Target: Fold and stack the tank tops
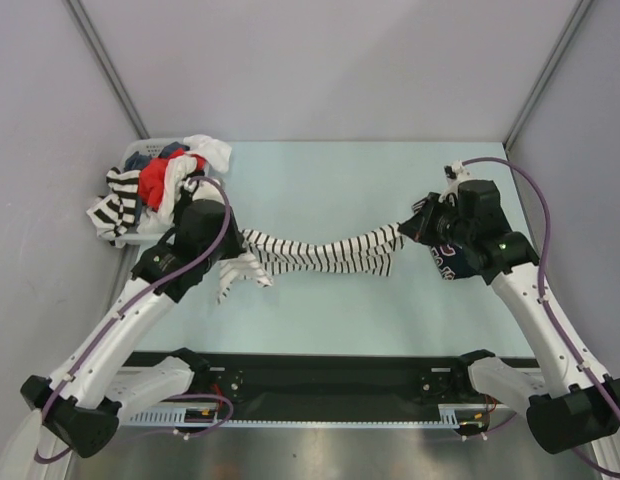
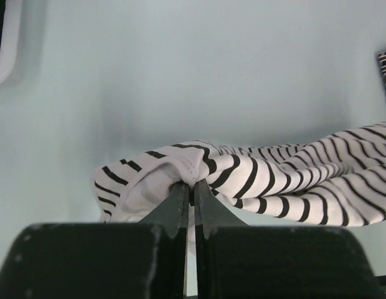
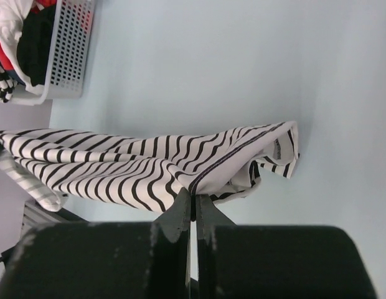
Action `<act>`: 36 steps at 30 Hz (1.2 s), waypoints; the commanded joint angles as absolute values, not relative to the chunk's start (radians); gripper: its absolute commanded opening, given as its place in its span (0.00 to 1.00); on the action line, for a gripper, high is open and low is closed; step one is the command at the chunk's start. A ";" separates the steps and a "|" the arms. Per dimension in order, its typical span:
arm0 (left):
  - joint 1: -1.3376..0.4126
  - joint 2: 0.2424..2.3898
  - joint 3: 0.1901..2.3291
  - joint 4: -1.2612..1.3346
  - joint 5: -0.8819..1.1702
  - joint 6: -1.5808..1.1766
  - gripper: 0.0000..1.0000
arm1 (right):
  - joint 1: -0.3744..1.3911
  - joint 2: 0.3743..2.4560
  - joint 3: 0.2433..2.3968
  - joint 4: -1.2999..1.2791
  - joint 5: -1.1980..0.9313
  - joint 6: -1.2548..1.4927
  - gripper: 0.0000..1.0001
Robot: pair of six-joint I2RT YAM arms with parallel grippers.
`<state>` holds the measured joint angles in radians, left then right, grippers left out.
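I have the left tool (image 2: 193, 187) pressed shut on one end of the striped tank top (image 1: 320, 255). Its two fingers (image 2: 175, 208) pinch a bunched fold of the white cloth with thin dark stripes. My right tool (image 3: 194, 199) is shut too, and it pinches the other end of the same top, at a fold by a dark seam. The top hangs between the two tools like a twisted rope. It sags a little in the middle, over the pale bench (image 1: 340, 180). A loose bit of the top droops down just beside the left tool, on the side near the arm bases. The two tools are well apart, and the top is pulled long from one to the other. Past the left tool, in the far corner of the bench, sits a white basket (image 3: 68, 56). More clothes (image 1: 165, 180) are piled in it, red, white and striped, and some hang over its rim.
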<state>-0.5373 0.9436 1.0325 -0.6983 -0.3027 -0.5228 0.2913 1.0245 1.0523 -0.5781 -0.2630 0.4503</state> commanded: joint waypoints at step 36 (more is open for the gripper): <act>-0.331 1.706 1.441 -0.621 0.207 -0.495 0.14 | 0.006 1.718 1.429 -0.272 -0.477 0.721 0.35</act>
